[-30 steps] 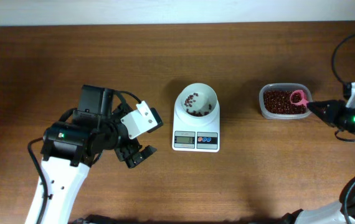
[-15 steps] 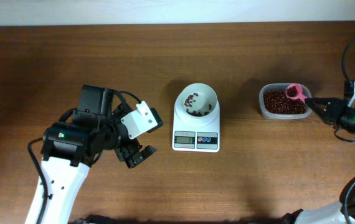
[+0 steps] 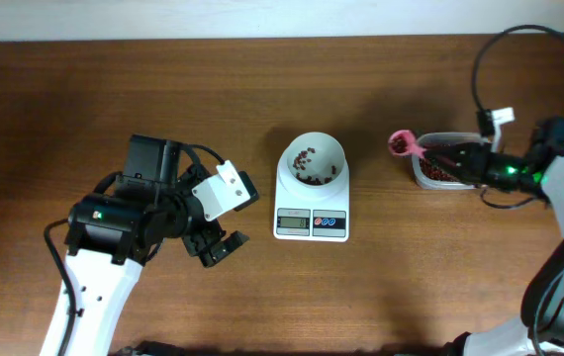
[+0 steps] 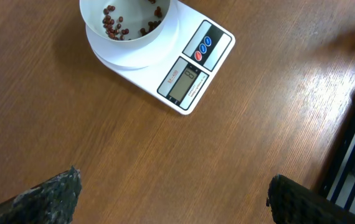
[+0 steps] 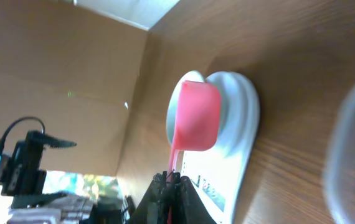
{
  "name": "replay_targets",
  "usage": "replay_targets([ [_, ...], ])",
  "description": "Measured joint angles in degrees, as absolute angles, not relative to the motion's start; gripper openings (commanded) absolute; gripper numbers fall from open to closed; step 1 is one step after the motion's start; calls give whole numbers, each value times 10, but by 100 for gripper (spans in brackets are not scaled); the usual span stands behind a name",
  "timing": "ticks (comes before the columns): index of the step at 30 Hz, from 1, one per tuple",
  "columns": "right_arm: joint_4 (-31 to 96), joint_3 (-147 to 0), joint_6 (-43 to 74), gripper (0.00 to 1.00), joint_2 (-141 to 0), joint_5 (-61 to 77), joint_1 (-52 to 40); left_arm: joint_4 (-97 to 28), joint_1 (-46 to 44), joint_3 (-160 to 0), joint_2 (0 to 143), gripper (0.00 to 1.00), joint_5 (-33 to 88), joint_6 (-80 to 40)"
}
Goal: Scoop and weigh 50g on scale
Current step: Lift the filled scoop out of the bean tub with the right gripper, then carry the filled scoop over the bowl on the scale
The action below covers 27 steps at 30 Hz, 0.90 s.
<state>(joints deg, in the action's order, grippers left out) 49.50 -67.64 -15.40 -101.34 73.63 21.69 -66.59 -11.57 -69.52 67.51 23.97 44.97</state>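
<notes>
Big brown desk [image 3: 460, 287] first, and the left fingers [image 3: 221, 247] hang spread wide and empty over it, just left of the scale [image 3: 312, 223], which sits mid-desk with its white bowl [image 3: 328, 146] on top. Over to the right sits the clear tub [image 3: 418, 176], and the right fingers [image 3: 452, 155] are pinched tight on the handle of the pink scoop [image 3: 401, 143], its cup up in the air between tub and bowl, with beans in it. Smallest of all, the beans [image 3: 311, 179]: a thin scatter in the bowl, a fuller bed in the tub.
</notes>
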Motion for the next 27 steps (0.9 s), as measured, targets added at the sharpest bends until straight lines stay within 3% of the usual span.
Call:
replay_targets([
  [11,477,-676,-152,4,-1013,736,67,-666,-116,-695,675,99,240,450],
  [27,411,-676,-91,4,-1013,736,49,-666,-116,-695,675,99,240,450],
])
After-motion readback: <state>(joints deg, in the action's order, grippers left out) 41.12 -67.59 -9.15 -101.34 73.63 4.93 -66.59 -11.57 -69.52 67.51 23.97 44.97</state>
